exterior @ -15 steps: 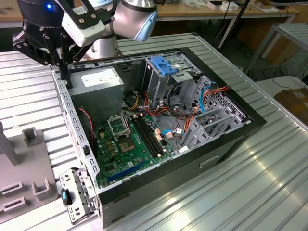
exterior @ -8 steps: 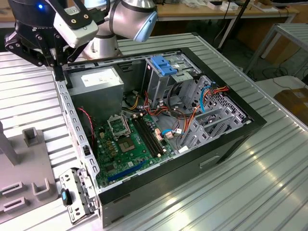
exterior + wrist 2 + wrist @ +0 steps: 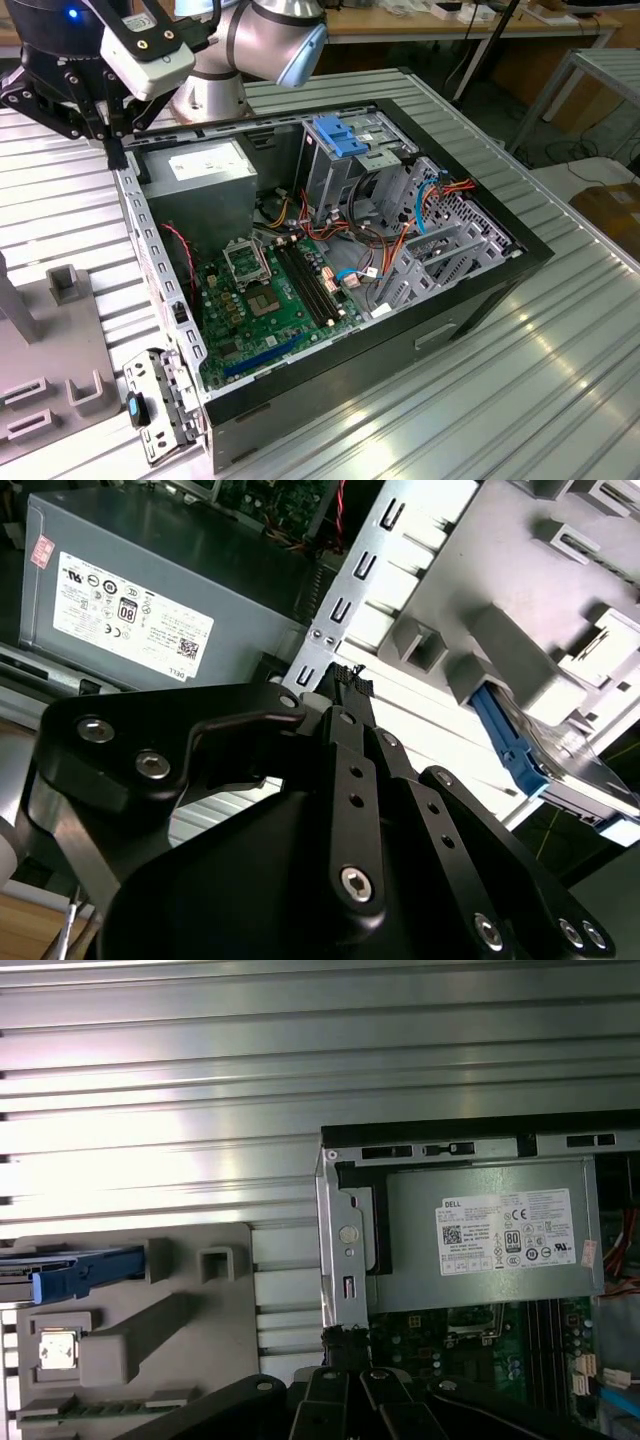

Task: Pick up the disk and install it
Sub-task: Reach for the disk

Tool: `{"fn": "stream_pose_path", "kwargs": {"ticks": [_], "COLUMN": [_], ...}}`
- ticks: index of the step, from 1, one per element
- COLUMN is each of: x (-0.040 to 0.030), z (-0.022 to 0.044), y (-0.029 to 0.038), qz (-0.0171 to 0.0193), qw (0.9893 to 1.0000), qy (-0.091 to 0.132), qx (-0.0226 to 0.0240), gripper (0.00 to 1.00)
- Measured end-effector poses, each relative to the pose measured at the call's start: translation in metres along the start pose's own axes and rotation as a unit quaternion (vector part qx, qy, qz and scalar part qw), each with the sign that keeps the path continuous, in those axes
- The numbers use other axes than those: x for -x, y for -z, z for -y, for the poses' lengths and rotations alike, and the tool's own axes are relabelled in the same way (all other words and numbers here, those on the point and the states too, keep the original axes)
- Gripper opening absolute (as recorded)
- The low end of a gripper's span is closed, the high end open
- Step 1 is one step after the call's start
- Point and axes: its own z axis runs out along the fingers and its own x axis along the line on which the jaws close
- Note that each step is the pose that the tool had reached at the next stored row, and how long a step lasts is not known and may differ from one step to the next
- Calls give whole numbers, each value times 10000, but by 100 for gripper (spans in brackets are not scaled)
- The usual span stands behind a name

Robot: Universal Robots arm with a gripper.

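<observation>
The disk [image 3: 85,1272] is lying on its edge in a slot of the grey fixture [image 3: 165,1335]. It is off to the side of your pincer [image 3: 345,678], outside the computer case [image 3: 470,290] and well apart from the fingertips. The fixture's raised blocks are crowding it on both flanks.

Your pincer's fingers are sitting together, clamping nothing. As I judge it, that is the first hazard. If you are bringing them down on the disk in this state, they are going to strike its top edge rather than straddle it.

The second hazard is nearer. The fingertips are hanging just above the case's bare metal corner frame [image 3: 345,1235], with the power supply [image 3: 420,1280] just beyond it on the inner side. Any drop or sideways sweep from here is risking a snag on that frame.

A third is the grasp itself. The blue rails are plastic, and a pinch that is landing off-centre is likely tilting the disk in its slot or jamming it against a block.

The arm [image 3: 270,35] is folding over from behind the case. Its wrist is pointing the pincer downward at the case corner, while the ribbed table [image 3: 300,1080] is spreading out beneath the fixture.
</observation>
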Motion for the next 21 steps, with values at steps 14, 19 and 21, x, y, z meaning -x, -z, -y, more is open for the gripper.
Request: {"fn": "stream_pose_path", "kwargs": {"ticks": [14,19,21], "x": [-128,-184,-211], "z": [10,14,16], "y": [4,5,6], "qz": [0,0,0], "qw": [10000,10000,10000], "qy": [0,1,0], "qx": [0,0,0], "gripper": [11,11,11]}}
